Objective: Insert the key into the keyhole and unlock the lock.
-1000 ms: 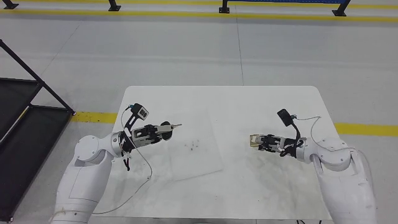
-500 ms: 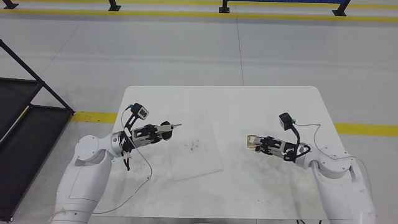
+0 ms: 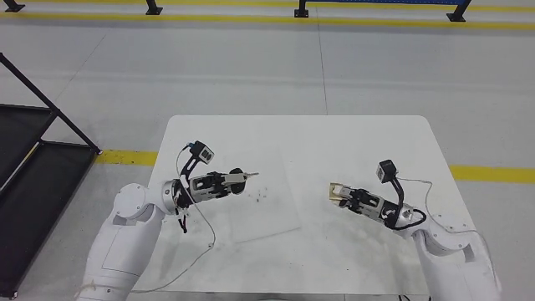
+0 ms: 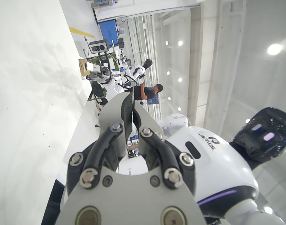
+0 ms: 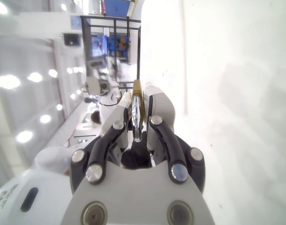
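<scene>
In the top view my left gripper (image 3: pixel 235 177) hangs over the left half of the white table (image 3: pixel 359 138), shut on a small metal key (image 3: pixel 249 174) whose blade points right toward the other arm. In the left wrist view the gripper (image 4: pixel 131 101) pinches the thin key (image 4: pixel 132 92) between its black pads. My right gripper (image 3: pixel 348 194) is over the right half, shut on a brass padlock (image 3: pixel 337 190). In the right wrist view this gripper (image 5: pixel 136 95) clamps the padlock (image 5: pixel 136 87) edge-on, its silver shackle back between the fingers. A wide gap separates key and padlock (image 4: pixel 82 67).
A thin clear sheet (image 3: pixel 272 209) lies flat on the table's middle, with dark specks (image 3: pixel 262 192) on it. A cable (image 3: pixel 205 234) trails from the left wrist toward the table's front edge. A black rack (image 3: pixel 33 163) stands on the floor to the left.
The left arm has carried the key to the right, toward the table's middle. The right arm has shifted slightly left and toward the front edge with the padlock.
</scene>
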### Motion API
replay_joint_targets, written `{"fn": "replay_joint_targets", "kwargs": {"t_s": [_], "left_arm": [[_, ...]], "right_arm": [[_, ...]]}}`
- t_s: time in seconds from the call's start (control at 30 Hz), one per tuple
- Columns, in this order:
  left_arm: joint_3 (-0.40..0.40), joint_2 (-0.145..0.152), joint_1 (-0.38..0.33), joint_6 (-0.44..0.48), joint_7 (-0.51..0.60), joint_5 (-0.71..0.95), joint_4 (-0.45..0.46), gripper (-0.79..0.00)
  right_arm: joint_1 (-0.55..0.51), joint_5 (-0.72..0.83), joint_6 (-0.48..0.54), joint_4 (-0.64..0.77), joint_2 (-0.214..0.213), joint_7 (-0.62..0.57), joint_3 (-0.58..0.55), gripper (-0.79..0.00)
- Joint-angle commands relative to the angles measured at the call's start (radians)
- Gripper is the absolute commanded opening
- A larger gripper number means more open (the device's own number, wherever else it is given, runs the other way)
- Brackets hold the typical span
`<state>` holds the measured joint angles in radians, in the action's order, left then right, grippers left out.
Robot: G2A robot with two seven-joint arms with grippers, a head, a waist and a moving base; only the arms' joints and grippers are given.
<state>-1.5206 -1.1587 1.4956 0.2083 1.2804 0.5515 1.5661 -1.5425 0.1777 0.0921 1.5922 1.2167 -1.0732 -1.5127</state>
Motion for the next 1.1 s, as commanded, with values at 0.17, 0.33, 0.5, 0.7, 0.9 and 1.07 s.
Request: {"fn": "replay_joint_targets", "kwargs": {"t_s": [0.17, 0.33, 0.5, 0.7, 0.9, 1.07], "left_arm": [[0.098, -0.002, -0.041, 0.026, 0.026, -0.081, -0.034, -0.785], [0.163, -0.005, -0.072, 0.043, 0.028, -0.108, -0.054, -0.785], [0.219, -0.007, -0.102, 0.049, 0.036, -0.139, -0.071, -0.785], [0.261, -0.008, -0.135, 0.053, 0.024, -0.157, -0.09, -0.785], [0.301, -0.01, -0.163, 0.065, 0.01, -0.171, -0.11, -0.785], [0.321, -0.011, -0.181, 0.074, -0.017, -0.184, -0.131, -0.785]], "right_arm": [[-0.084, 0.112, 0.024, 0.069, -0.003, -0.001, 0.002, -0.785], [-0.122, 0.124, 0.037, 0.112, -0.008, 0.001, 0.009, -0.785], [-0.136, 0.095, 0.062, 0.134, -0.014, 0.019, 0.017, -0.785], [-0.146, 0.06, 0.114, 0.153, -0.019, 0.053, 0.026, -0.785], [-0.148, 0.026, 0.137, 0.162, -0.024, 0.079, 0.042, -0.785], [-0.143, 0.028, 0.144, 0.158, -0.027, 0.092, 0.055, -0.785]]}}
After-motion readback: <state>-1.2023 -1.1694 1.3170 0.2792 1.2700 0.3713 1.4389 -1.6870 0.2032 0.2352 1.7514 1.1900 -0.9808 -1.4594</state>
